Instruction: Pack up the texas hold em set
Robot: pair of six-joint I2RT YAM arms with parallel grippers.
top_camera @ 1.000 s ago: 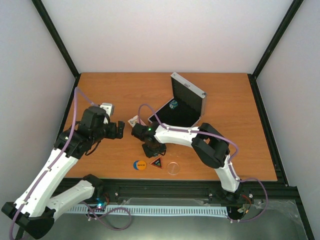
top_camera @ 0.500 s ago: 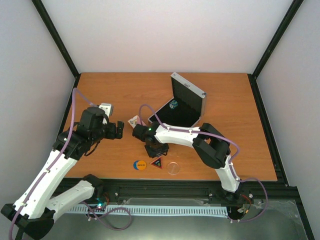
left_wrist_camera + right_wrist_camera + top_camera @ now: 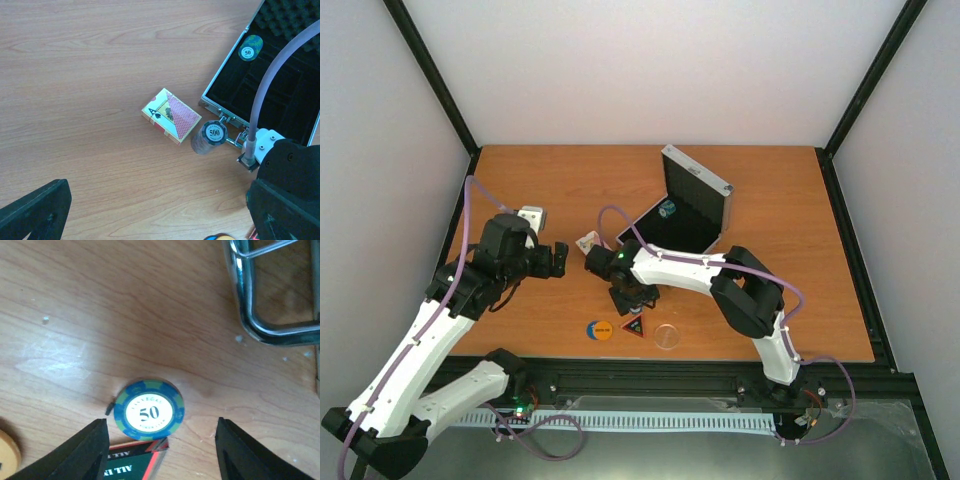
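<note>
The card pack (image 3: 171, 116) lies just left of the case (image 3: 698, 187), a chip stack (image 3: 210, 139) between them, another inside it.

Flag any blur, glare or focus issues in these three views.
Top external: even, soft light, no harsh shadows; the case is clear but its contents are too small to read. Left wrist: card pack and 500 chip stack sharp; the purple cable close to the lens is soft. Right wrist: 50 chip legible, pale glare on the table, metal handle slightly blurred.
</note>
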